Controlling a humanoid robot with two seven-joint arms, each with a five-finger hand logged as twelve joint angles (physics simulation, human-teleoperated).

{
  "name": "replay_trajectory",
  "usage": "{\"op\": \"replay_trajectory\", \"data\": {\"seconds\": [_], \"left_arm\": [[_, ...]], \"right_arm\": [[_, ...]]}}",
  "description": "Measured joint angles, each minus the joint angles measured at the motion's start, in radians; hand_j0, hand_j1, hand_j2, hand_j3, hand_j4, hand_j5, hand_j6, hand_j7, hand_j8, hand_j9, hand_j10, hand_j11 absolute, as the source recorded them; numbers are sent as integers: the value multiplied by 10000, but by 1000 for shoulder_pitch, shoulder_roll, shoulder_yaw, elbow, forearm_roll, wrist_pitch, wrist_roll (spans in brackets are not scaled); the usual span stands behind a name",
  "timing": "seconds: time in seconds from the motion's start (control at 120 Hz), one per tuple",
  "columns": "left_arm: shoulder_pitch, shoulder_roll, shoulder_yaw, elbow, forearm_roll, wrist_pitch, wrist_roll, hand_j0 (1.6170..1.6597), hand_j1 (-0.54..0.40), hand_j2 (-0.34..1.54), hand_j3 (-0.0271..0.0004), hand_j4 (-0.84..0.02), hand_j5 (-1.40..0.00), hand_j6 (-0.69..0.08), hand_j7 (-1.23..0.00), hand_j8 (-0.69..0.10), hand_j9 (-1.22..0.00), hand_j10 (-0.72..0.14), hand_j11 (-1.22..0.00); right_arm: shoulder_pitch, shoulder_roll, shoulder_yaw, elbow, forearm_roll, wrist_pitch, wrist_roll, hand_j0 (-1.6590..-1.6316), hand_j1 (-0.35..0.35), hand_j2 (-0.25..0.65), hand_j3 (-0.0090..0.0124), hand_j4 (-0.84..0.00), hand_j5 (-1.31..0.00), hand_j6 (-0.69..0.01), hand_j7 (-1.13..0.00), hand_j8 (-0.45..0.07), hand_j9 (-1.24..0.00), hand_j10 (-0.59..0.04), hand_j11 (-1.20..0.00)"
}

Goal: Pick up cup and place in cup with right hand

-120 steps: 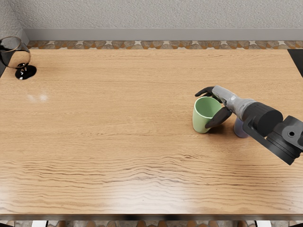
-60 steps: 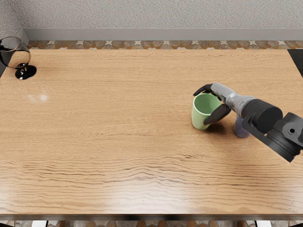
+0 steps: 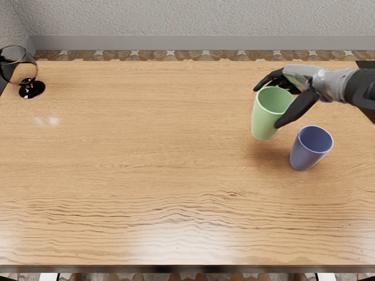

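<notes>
Green cup [image 3: 265,119] gripped in R hand [image 3: 295,93], thumb on near side, other fingers round far side; cup held above table [image 3: 146,175], mouth up. Blue cup [image 3: 306,153] stood on table below the hand, toward table's near edge. Wine glass [image 3: 31,88] seen far L of hand.

Bright, soft light covers the wooden tabletop [image 3: 146,146] — pale glare at six o'clock, two small highlights near nine. A blurry-edged shadow lies at the green cup's [image 3: 263,120] six o'clock; outlines look crisp.
</notes>
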Motion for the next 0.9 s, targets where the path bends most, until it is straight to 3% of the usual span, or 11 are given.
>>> {"op": "replay_trajectory", "data": {"seconds": [0.183,0.217,0.225,0.275,0.367,0.517,0.9], "left_arm": [[0,0,0,0,0,0,0,16581,3491,-1,0,-1,1,-1,1,-1,1,0,1],[0,0,0,0,0,0,0,16581,3491,-1,0,-1,1,-1,1,-1,1,0,1],[0,0,0,0,0,0,0,16581,3491,-1,0,-1,1,-1,1,-1,1,0,1],[0,0,0,0,0,0,0,16581,3491,-1,0,-1,1,-1,1,-1,1,0,1],[0,0,0,0,0,0,0,16581,3491,-1,0,-1,1,-1,1,-1,1,0,1],[0,0,0,0,0,0,0,16581,3491,-1,0,-1,1,-1,1,-1,1,0,1],[0,0,0,0,0,0,0,16581,3489,1,-1,-1,-2,-1,-1,-1,-1,0,-1]], "right_arm": [[53,-95,9,-2,55,64,0,-16572,660,-504,9,-3947,-5410,-3415,-5295,-2900,-5361,-3633,-5384],[56,-112,11,-2,59,71,0,-16573,703,-308,2,-3937,-5421,-3427,-5295,-2901,-5363,-3627,-5383],[56,-116,11,-2,60,73,0,-16571,680,-346,-11,-3945,-5410,-3451,-5295,-2888,-5350,-3652,-5369],[59,-139,13,-2,63,83,0,-16572,701,-192,10,-3932,-5421,-3491,-5296,-2868,-5354,-3593,-5370],[60,-178,14,-2,66,94,0,-16577,758,82,1,-3922,-5426,-3582,-5296,-2868,-5351,-3543,-5355],[55,-229,8,-2,85,113,0,-16582,905,768,7,-3932,-5416,-3731,-5296,-2918,-5351,-3481,-5333],[46,-247,-30,-4,106,121,0,-16568,695,120,-2,-4004,-5422,-3731,-5311,-2924,-5421,-3497,-5395]]}}
